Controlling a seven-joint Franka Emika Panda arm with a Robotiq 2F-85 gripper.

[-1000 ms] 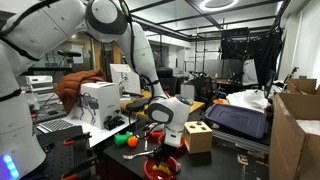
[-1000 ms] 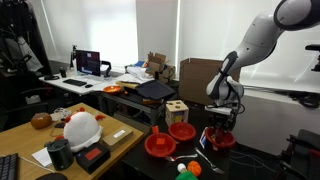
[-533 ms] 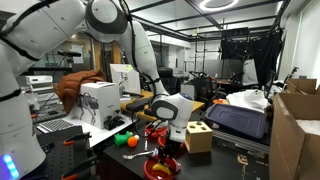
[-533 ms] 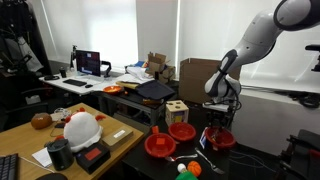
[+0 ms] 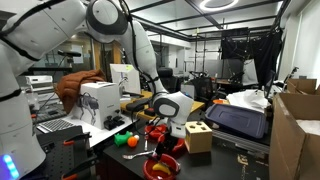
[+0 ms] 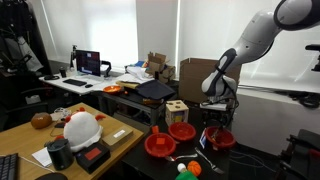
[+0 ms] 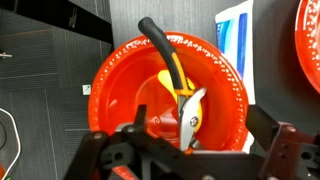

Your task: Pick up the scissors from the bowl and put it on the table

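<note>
**Gripper [image 5: 157, 126] a shade higher; scissors [image 7: 183, 95] lie in the red bowl [image 7: 125, 80]**

Since a second ago the white wrist has crept slightly upward above the red bowl in both exterior views; nothing else seems to have shifted. In an exterior view the gripper [image 5: 157, 126] hangs over the red bowl [image 5: 163, 133], with a wooden block [image 5: 198, 137] just beside the bowl; the scissors cannot be made out there. In an exterior view the gripper [image 6: 214, 124] hovers above the bowl [image 6: 222, 141]; another red bowl [image 6: 160, 145] stands near it. In the wrist view the jaws stand spread wide, one on each side of the scissors, and hold nothing; the scissors rest inside the bowl, black handle reaching its rim, blades toward the gripper; the bowl sits on the dark table [image 7: 40, 100]; a blue-and-white sheet [image 7: 235, 40] lies just beside the bowl.
</note>
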